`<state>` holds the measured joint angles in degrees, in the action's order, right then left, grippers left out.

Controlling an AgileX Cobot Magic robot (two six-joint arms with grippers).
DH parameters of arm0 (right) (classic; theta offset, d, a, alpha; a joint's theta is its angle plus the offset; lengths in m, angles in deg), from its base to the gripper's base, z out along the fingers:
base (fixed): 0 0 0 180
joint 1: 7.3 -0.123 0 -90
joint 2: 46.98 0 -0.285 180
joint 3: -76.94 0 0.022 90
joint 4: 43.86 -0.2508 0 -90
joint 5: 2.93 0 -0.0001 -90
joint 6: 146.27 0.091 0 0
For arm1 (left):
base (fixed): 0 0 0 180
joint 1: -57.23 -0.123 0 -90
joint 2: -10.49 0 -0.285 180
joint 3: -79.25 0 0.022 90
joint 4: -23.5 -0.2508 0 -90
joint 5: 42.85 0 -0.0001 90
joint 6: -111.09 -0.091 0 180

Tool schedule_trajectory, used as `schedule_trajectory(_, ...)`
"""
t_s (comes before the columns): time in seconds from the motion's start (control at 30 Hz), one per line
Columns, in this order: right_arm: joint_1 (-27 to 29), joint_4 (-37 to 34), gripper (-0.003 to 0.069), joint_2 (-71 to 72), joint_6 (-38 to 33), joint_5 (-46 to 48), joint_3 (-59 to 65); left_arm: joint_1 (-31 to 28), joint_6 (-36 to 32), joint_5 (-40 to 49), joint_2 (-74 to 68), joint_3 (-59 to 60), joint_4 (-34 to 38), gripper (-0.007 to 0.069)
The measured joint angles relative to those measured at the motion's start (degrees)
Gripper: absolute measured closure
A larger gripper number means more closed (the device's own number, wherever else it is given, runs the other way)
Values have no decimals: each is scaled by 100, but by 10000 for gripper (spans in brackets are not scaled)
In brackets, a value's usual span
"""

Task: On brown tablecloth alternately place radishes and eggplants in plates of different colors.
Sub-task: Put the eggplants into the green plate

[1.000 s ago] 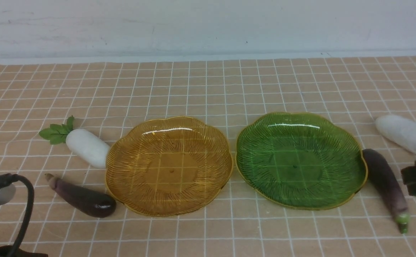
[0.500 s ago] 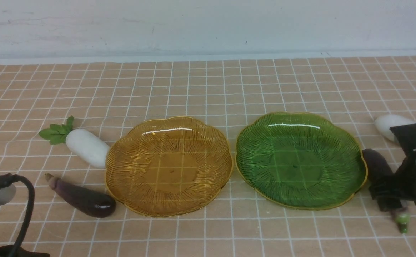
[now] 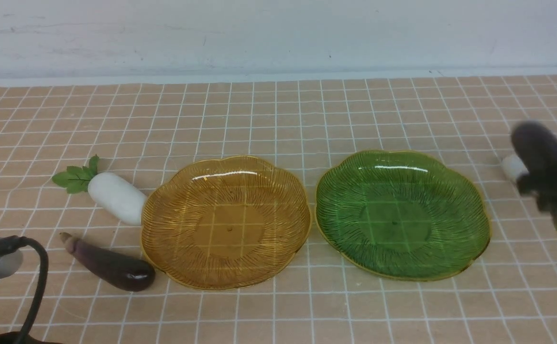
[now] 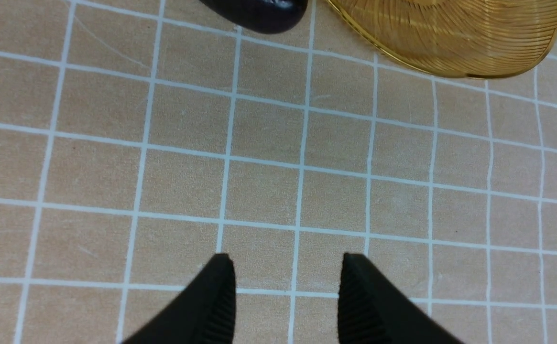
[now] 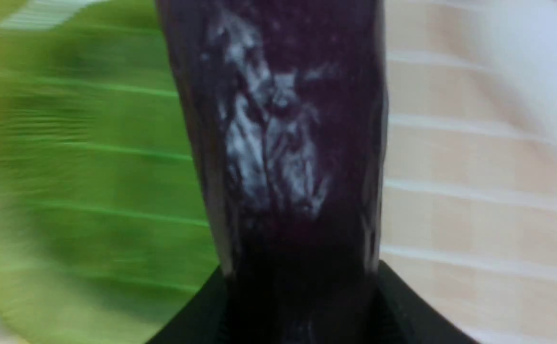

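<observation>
Right jaws: closed on the green-tipped eggplant (image 3: 539, 148), which I hold clear of the brown tablecloth (image 3: 278, 114), to the right of the green plate (image 3: 402, 215)
Right wrist view: the glossy purple body runs out from between my two black fingers (image 5: 187, 315); the green plate lies on one flank and a white blur on the other, probably the right radish (image 5: 536, 71)
Front view alone: my right arm is smeared by motion; the eggplant's green tip hangs low and toward me, its rounded end high and away, partly covering that radish
Left jaws: standing partly apart with nothing between them, over bare cloth on the worktop
Left wrist view alone: my ribbed fingertips (image 4: 211, 306), with the rounded end of the pale-tipped eggplant (image 4: 259, 9) and the rim of the amber plate (image 4: 450, 62) well beyond them
Left side, front view: the left radish (image 3: 115, 197) lies just beside the amber plate, leaves pointing away; the pale-tipped eggplant lies nearer me, its rounded end at that plate's edge
</observation>
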<state>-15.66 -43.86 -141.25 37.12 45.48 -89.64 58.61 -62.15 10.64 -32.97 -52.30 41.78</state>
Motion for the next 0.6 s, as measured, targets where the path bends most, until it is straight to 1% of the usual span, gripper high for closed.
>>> schedule_trajectory(0.03, -199, -336, 375, -93, -305, -162, -14, 0, 0, 0, 0, 0, 0, 341)
schedule_trajectory(0.13, -572, -855, 375, -431, -765, -385, -14, 0, 0, 0, 0, 0, 0, 341)
schedule_trajectory(0.23, -914, -1039, 372, -915, -1042, -653, -14, 0, 0, 0, 0, 0, -6, 341)
schedule_trajectory(0.33, -1049, -1053, 327, -1187, -1126, -868, -14, 0, 0, 0, 0, 0, -27, 341)
schedule_trajectory(0.37, -1072, -1053, 300, -1280, -1140, -920, -14, 0, 0, 0, 0, 0, -32, 341)
schedule_trajectory(0.4, -1081, -1053, 258, -1336, -1150, -940, -14, 0, 0, 0, 0, 0, -32, 341)
schedule_trajectory(0.43, -1081, -1053, 197, -1408, -1157, -945, -20, 0, 0, 0, 0, 0, -40, 341)
schedule_trajectory(0.47, -1074, -1016, 123, -1466, -1164, -913, -51, 0, 0, 0, 0, 0, -39, 341)
schedule_trajectory(0.53, -1012, -910, 32, -1494, -1164, -767, -167, 0, 0, 0, 0, 0, -39, 341)
schedule_trajectory(0.6, -928, -786, -2, -1494, -1133, -563, -319, 0, 0, 0, 0, 0, -41, 341)
